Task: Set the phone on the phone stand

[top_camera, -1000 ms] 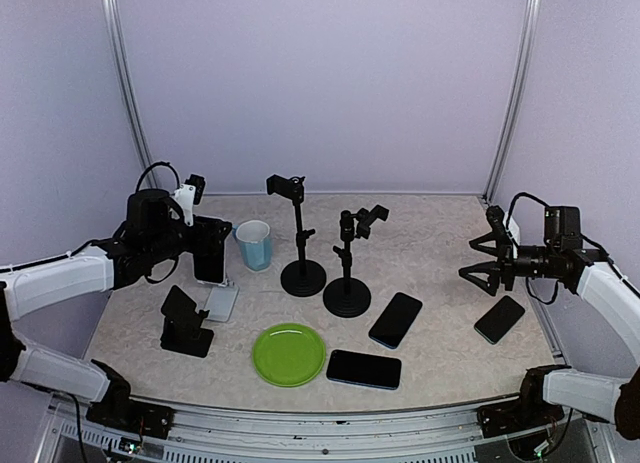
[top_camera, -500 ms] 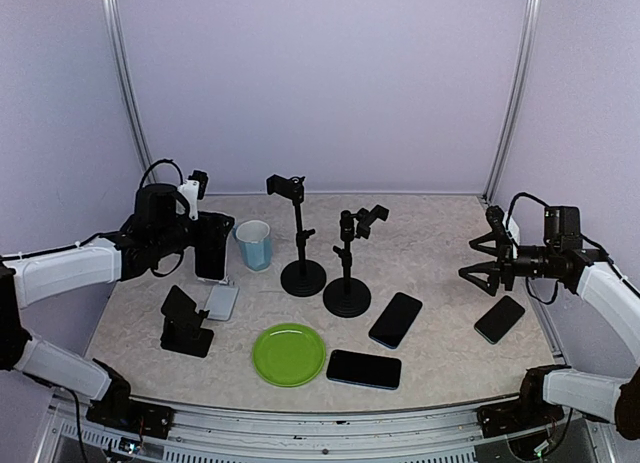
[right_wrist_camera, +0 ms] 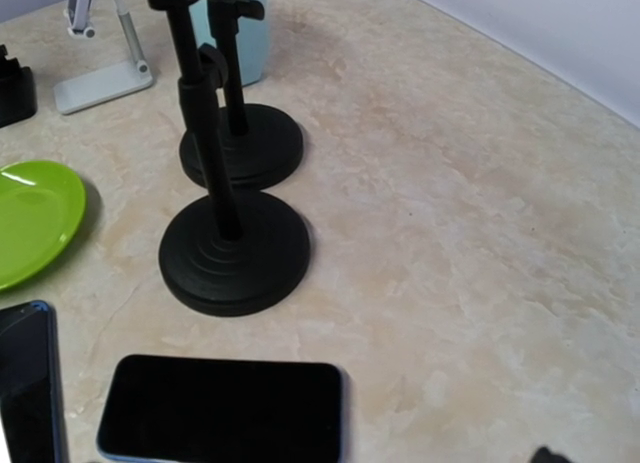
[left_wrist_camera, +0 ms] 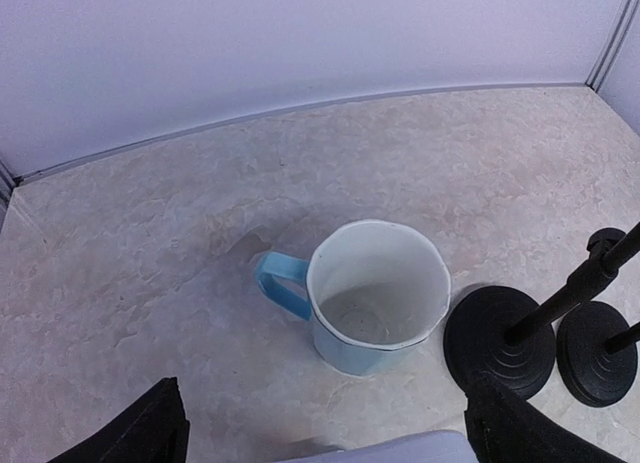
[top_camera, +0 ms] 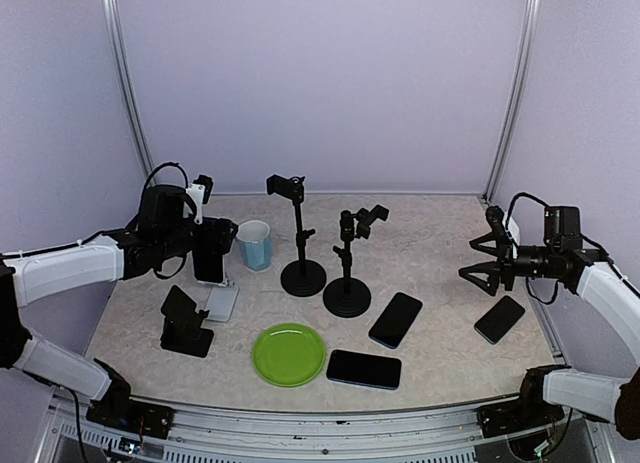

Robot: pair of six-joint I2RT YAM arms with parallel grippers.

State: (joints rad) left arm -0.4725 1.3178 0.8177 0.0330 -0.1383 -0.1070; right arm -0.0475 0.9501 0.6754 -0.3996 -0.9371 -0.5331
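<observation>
One phone (top_camera: 210, 266): upright at the left of the tabletop (top_camera: 440, 233), leaning in the white stand (top_camera: 222, 303), just beside the blue mug (top_camera: 254, 245).
Left end effector (left_wrist_camera: 327, 423): directly over that phone's top edge, fingers spread wide to either side — gripping nothing, as far as the wrist view shows.
Right end effector (top_camera: 487, 265): open and empty, hovering over the right side, well apart from the white stand.
Done: the placement looks made — the phone seems to rest in the white stand on its own.
Remaining: by my judgement, only to lift the left end effector clear without nudging the phone.
Unused: black stand (top_camera: 187, 323), two tall clamp stands (top_camera: 303, 278), two flat phones (top_camera: 396, 320) near the green plate (top_camera: 289, 354) and a third at the far right.
</observation>
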